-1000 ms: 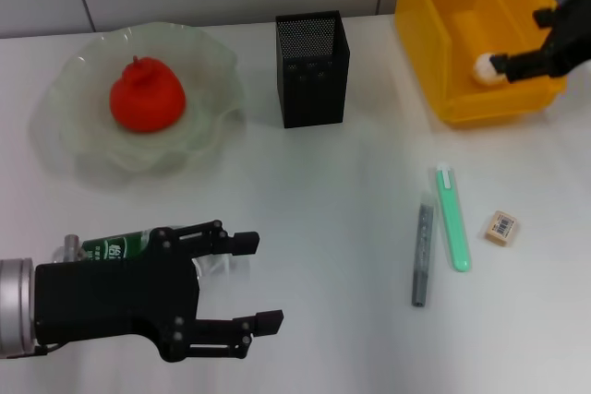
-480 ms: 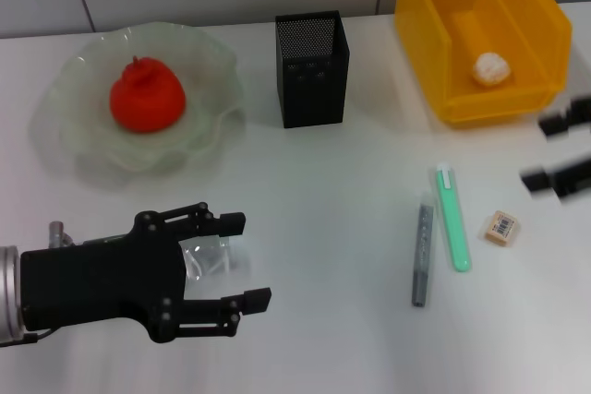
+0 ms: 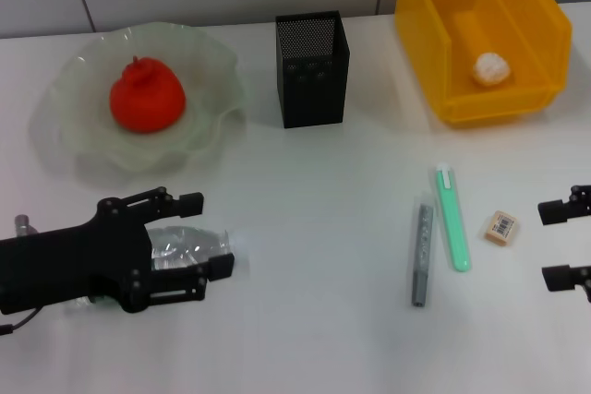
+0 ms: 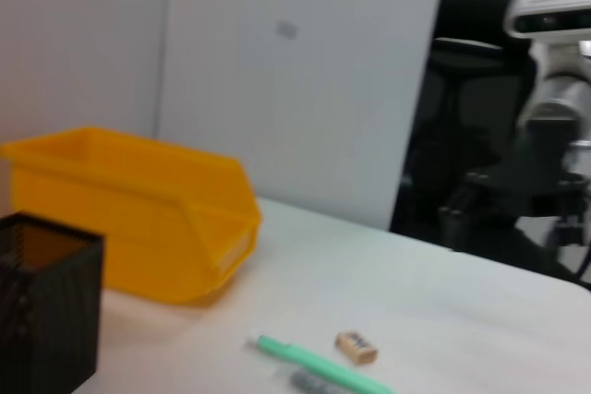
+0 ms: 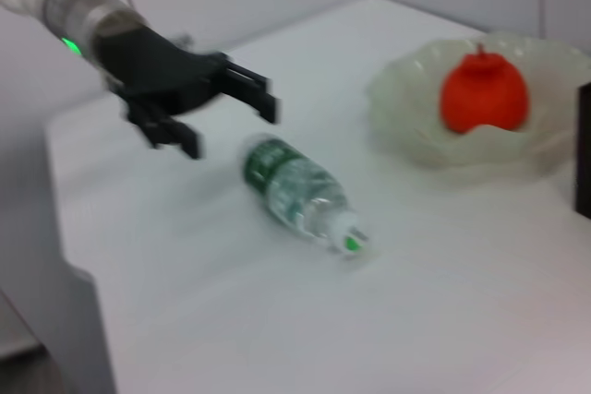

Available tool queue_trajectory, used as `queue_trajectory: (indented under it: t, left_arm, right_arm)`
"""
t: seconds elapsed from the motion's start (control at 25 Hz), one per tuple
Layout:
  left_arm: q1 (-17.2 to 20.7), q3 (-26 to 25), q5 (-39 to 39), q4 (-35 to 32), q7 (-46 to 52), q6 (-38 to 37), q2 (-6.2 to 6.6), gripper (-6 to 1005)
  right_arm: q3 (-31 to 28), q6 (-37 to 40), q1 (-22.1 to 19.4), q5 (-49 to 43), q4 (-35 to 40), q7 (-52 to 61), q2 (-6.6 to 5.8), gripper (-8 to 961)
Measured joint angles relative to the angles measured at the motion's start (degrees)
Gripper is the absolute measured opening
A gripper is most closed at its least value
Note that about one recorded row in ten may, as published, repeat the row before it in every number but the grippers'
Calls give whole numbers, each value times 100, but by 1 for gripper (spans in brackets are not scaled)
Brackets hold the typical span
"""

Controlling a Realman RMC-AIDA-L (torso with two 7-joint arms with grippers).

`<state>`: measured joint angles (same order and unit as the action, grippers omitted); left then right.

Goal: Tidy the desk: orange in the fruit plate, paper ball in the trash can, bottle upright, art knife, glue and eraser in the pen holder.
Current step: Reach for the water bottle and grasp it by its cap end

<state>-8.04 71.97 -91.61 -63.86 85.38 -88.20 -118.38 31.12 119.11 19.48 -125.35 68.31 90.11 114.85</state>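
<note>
From your head view, the left gripper (image 3: 189,237), black and skeletal, sits at about 8 o'clock with its fingers spread on either side of the clear crinkled bottle (image 3: 189,248), which lies on its side on the smooth white table (image 3: 314,320); the fingers are released, not clamped. At 10 o'clock the knobbly red-orange orange (image 3: 147,97) rests in the pale green glass fruit plate (image 3: 74,149) with its ruffled rim. At 12 o'clock stands the square black mesh pen holder (image 3: 312,68). At 2 o'clock the wrinkly white paper ball (image 3: 491,69) lies inside the glossy yellow plastic trash can (image 3: 434,53). At 4 o'clock a slim green art knife (image 3: 452,219) and a grey stick (image 3: 422,254) lie side by side, with the tan eraser (image 3: 500,227) just beside them. The right gripper (image 3: 565,244) is at 3 o'clock, its two fingertips parted and holding nothing.

Your left wrist view shows the yellow bin, the mesh cup's corner, the green knife and the eraser.

Your right wrist view shows the bottle lying with its green label toward the open left gripper and its cap pointing away from it, with the orange in the dish beyond.
</note>
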Motion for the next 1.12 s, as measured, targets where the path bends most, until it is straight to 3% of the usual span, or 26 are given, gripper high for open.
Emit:
queue_trajectory:
  t: [0.04,0.16,0.48,0.72,0.84,1.12]
  left_arm:
    - [-3,-17,-64,-17,153,97,7,800]
    - [-25,-35,-295,-161,548,260,7,799]
    - [-183,130,-1778,-1502,2347,529,-15,797]
    - [-374,882,-2941,-2731,3151,592,-26,796]
    - [-772,1707,-4099,-3114,3837,608,-27,795]
    - [-1203,2466,-4975,-3155,4455,613,-36,793]
  right_arm:
    - [-136,35,-1,9,-434,-260,-83,843]
    - [-292,64,-31,11,-659,-537,-113,843]
    - [-486,91,-261,20,-756,-981,-14,844]
    - [-517,70,-335,19,-996,-1127,-88,843]
    - [-618,81,-344,19,-1029,-1130,-110,843]
    - [-717,104,-360,19,-1035,-1136,-113,844]
